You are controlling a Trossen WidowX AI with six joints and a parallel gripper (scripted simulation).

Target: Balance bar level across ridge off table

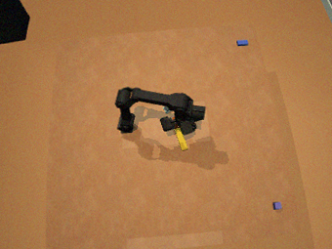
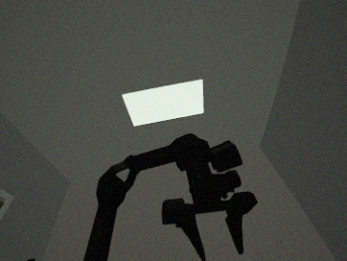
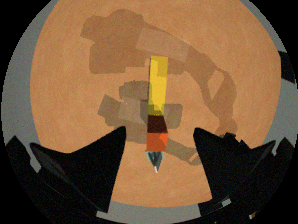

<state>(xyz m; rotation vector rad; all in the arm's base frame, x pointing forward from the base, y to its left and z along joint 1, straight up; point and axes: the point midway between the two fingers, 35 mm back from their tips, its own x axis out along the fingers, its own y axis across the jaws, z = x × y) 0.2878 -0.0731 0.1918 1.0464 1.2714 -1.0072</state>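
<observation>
The yellow bar (image 1: 182,140) (image 3: 159,82) lies on the table, with an orange-red block (image 3: 157,142) at its near end in the wrist view; part of that block is in dark shade. The small teal ridge (image 1: 166,109) (image 3: 154,159) stands just beyond the orange-red end, and the bar is not across it. My gripper (image 1: 177,125) (image 2: 222,256) (image 3: 161,132) is open and points down above the orange-red end, with one finger on each side in the wrist view. Nothing shows between the fingertips at their own height. In the top view the gripper hides most of the orange-red end.
A blue block (image 1: 242,43) lies far off at the upper right, and a purple block (image 1: 277,206) at the lower right. A black object (image 1: 6,19) stands at the top left corner. Arm shadows fall around the bar.
</observation>
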